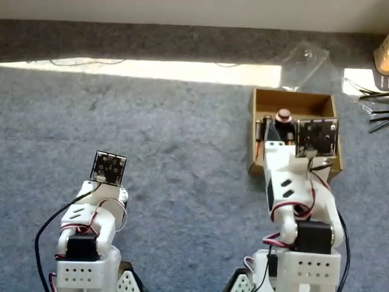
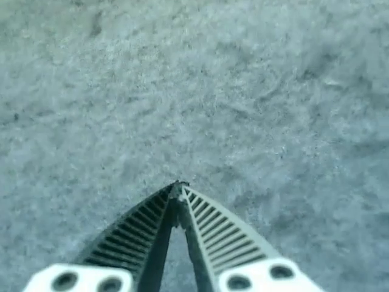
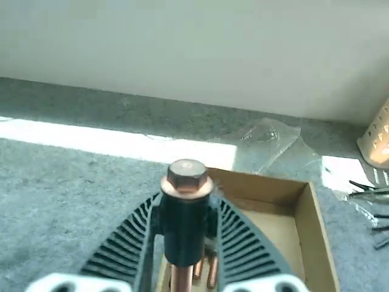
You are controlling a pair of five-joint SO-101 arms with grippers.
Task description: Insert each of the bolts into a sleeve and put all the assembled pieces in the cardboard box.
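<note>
My right gripper [image 3: 185,225] is shut on an assembled piece, a copper bolt [image 3: 186,177] seated in a black sleeve [image 3: 184,234], held upright over the cardboard box [image 3: 307,213]. From above, the bolt head [image 1: 283,115] shows over the box [image 1: 261,100], just ahead of the right arm. More copper and black pieces [image 1: 262,131] lie inside the box, and copper bolt shanks [image 3: 206,271] show under the held piece. My left gripper [image 2: 177,187] is shut with nothing in it, hanging over bare grey carpet at the left [image 1: 109,167].
A clear plastic bag [image 1: 304,61] lies beyond the box. Dark tools [image 1: 374,109] and a pale object [image 1: 383,55] sit at the far right edge. A bright sunlit strip [image 1: 152,70] crosses the grey carpet at the back.
</note>
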